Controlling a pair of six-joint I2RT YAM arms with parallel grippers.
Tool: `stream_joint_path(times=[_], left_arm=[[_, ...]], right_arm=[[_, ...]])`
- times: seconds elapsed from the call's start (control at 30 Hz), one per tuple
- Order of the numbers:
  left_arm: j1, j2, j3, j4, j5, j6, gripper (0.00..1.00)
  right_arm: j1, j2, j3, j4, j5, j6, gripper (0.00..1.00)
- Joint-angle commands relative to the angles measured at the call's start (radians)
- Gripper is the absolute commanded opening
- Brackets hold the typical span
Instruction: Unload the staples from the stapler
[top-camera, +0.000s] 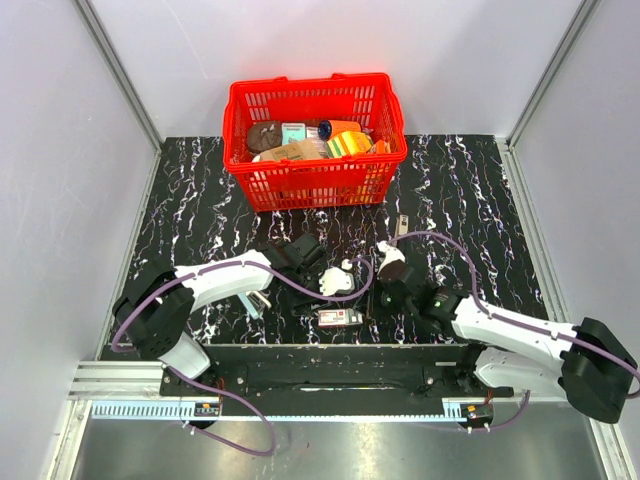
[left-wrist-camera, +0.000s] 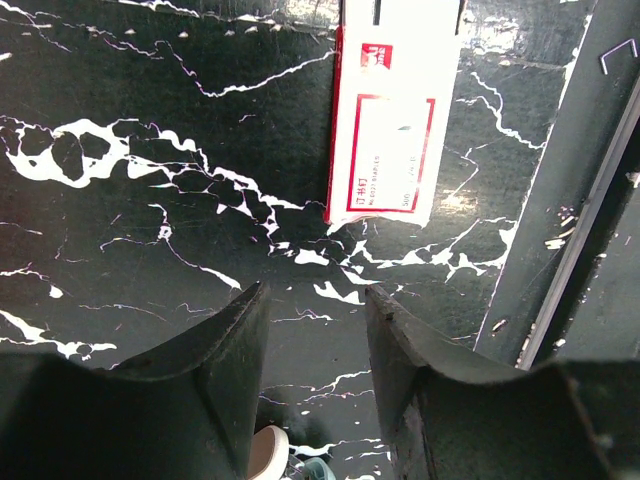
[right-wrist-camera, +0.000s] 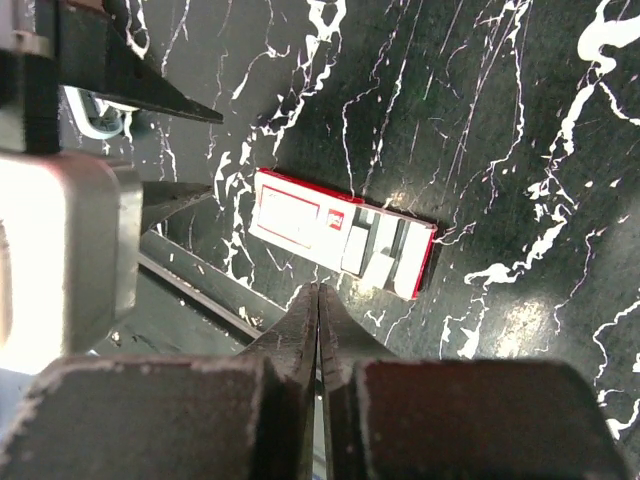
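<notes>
Though apart, one stapler (top-camera: 256, 303), one box (top-camera: 336, 318).

Top view: basket (top-camera: 315, 185) top centre on table (top-camera: 200, 200), items (top-camera: 300, 150) inside. Box (top-camera: 338, 318) lower centre near front edge, just ahead of left gripper (left-wrist-camera: 312, 290); right gripper (right-wrist-camera: 318, 290) at its upper right.

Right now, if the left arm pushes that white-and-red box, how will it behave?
The box lies flat, so it will probably slide, not tip or roll. It looks like thin card, likely light and easily crushed. One end seems open with loose strips showing; they may spill if it is jolted.
</notes>
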Motion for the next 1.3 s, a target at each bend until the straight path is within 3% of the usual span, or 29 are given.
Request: stream_joint_path(times=[0.0,0.27,0.7,0.97,1.27], left_arm=[[0.004,-0.034,0.004,0.014,0.024,-0.01,0.47],[0.005,-0.031,-0.003,0.014,0.022,-0.002,0.47],[0.005,-0.038,-0.006,0.012,0.015,-0.004,0.47],[0.005,-0.041,-0.001,0.009,0.018,-0.002,0.47],[0.005,-0.041,-0.004,0.006,0.018,0.001,0.47]], right_arm=[[-0.009,0.069,0.026,0.017,-0.004,-0.023,0.04],[-0.009,0.164,-0.02,0.101,-0.091,0.0,0.02],[-0.012,0.244,-0.034,0.144,-0.087,-0.008,0.01],[-0.013,0.195,-0.029,0.132,-0.093,-0.011,0.01],[-0.023,0.066,0.003,0.006,-0.062,-0.036,0.01]])
